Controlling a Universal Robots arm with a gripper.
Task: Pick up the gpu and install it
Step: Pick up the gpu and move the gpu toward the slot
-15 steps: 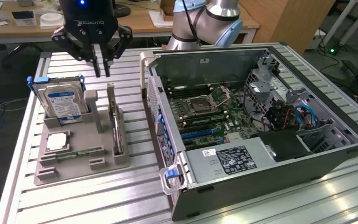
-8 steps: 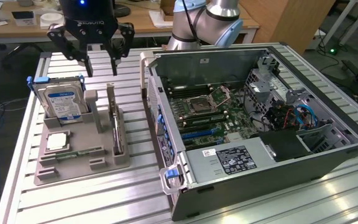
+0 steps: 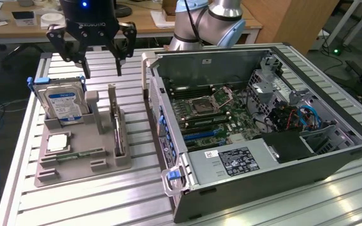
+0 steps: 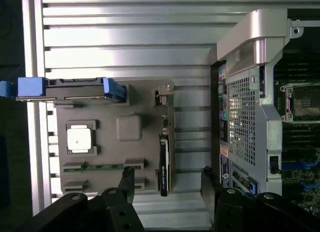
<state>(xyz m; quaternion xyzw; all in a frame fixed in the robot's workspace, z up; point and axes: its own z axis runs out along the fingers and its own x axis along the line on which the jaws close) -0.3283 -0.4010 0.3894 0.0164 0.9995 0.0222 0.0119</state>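
Now the black two-finger claw [image 3: 102, 67] hangs wide open, holding nothing, above the thin dark-green circuit card [image 3: 117, 126], which stands on its edge in a grey plastic holder [image 3: 107, 161] beside the open grey computer case [image 3: 263, 184].

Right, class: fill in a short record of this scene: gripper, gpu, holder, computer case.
gripper: open, empty, above the grey holder
gpu: on edge in a holder slot, not gripped
holder: also carries an upright hard drive
computer case: side open, to the holder's right in the exterior view
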